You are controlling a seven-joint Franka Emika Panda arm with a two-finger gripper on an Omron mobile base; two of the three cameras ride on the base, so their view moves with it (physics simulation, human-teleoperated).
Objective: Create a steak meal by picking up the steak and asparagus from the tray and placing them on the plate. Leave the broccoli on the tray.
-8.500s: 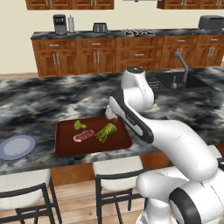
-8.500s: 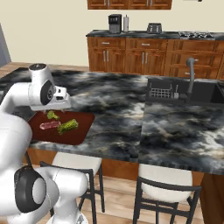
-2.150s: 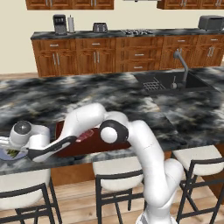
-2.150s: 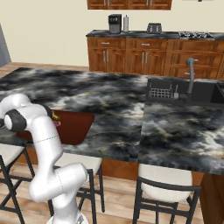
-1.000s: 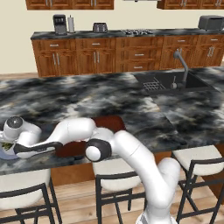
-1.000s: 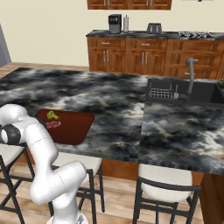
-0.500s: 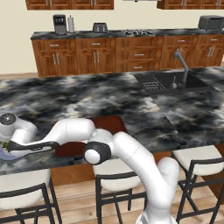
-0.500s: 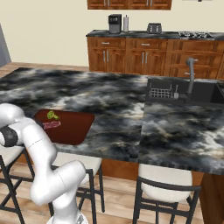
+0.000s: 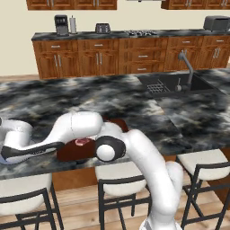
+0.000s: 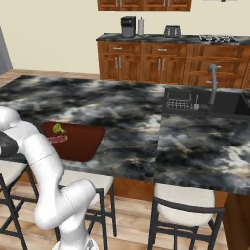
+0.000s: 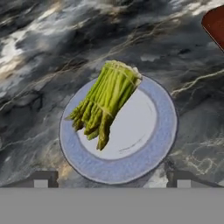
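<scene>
A kitchen with wooden cabinets along the back wall surrounds a long dark marbled tabletop (image 9: 134, 96), which carries a sink (image 9: 173, 83) toward its right end and has stools (image 9: 121, 179) along its near edge. The arm (image 9: 134, 148) rises at the near edge, bends at a dark elbow joint, and reaches far out to the left, low over the tabletop's near left part, with its wrist end hanging above the surface there.

In the hand view the claw (image 11: 111, 179) looks straight down on the plate (image 11: 162, 131), its two tips spread wide at either side and holding nothing. The asparagus (image 11: 105, 103) lies on the plate, angled across its upper left half, one end reaching over the rim.

The tray (image 10: 80, 141) sits near the tabletop's near edge, just right of the plate, a corner of it showing in the hand view. On it lie the steak (image 10: 57, 139) and, behind that, the broccoli (image 10: 58, 129), close together.
</scene>
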